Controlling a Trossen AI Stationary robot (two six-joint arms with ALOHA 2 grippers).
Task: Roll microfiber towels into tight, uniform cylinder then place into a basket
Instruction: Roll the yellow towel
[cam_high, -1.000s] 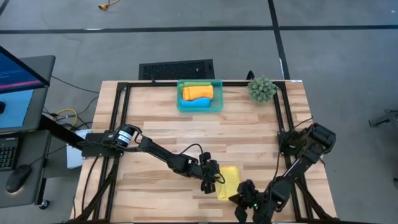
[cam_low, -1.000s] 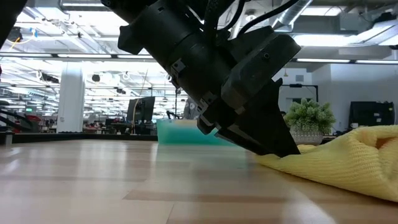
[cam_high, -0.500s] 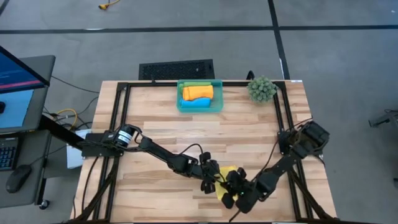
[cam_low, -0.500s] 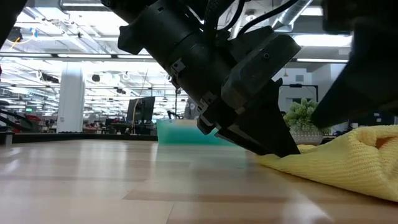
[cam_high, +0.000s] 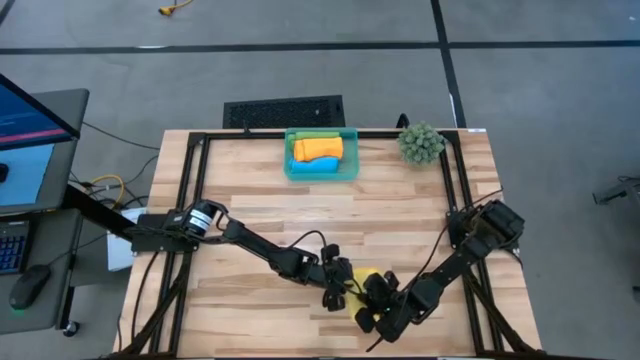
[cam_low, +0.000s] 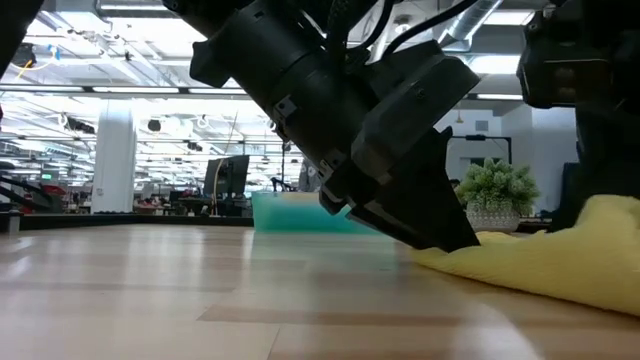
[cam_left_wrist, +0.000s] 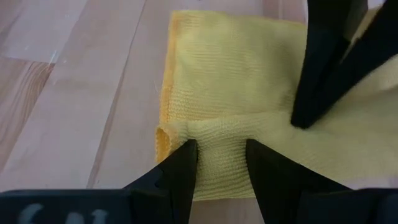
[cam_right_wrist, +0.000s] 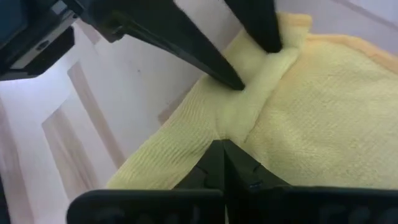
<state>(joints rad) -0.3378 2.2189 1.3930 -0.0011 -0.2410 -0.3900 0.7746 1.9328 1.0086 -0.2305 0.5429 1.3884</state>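
Both grippers are at the soft yellow microfiber towel (cam_left_wrist: 249, 81) on the wooden table (cam_high: 400, 210): left gripper (cam_left_wrist: 221, 155) straddles a raised fold, part open, right gripper (cam_right_wrist: 217, 163) clenched on the fabric. Limp and light, it looks best gripped along its edge.

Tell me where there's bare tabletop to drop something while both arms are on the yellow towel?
Bare wood: the middle of the table, between the basket and the arms, plus the far left corner and the strip below the plant ball. Crowded: the near edge, where the left gripper is open at the yellow towel and the right gripper pinches it.
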